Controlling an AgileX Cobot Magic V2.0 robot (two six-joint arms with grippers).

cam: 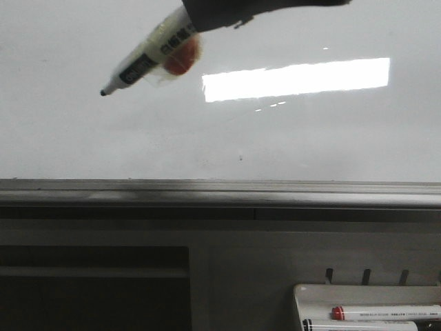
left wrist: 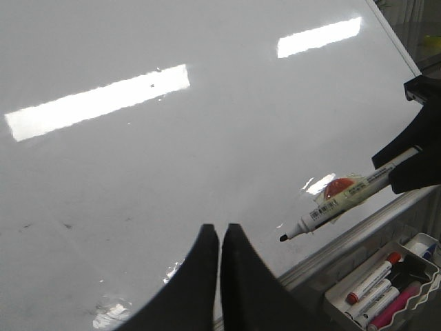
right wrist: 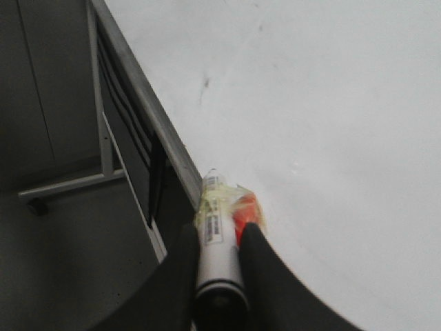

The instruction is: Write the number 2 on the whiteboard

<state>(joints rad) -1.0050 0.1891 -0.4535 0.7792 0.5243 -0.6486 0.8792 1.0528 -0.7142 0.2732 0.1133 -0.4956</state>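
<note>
Showing glossy whiteboard point(cam: 83, 138), no number 2 drawn; right gripper point(cam: 207, 17) clamps a white marker point(cam: 148, 58), black tip just off the board. Left wrist: left gripper point(left wrist: 220, 238) clenched, holding nothing, board beyond its fingertips; marker tray point(left wrist: 386, 289) visible. Right wrist: fingers point(right wrist: 255, 255) flank the marker.

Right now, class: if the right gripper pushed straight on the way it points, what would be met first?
Most likely the whiteboard: the marker held in the right gripper leads, tip aimed at bare board. How near the tip is remains unclear.
</note>
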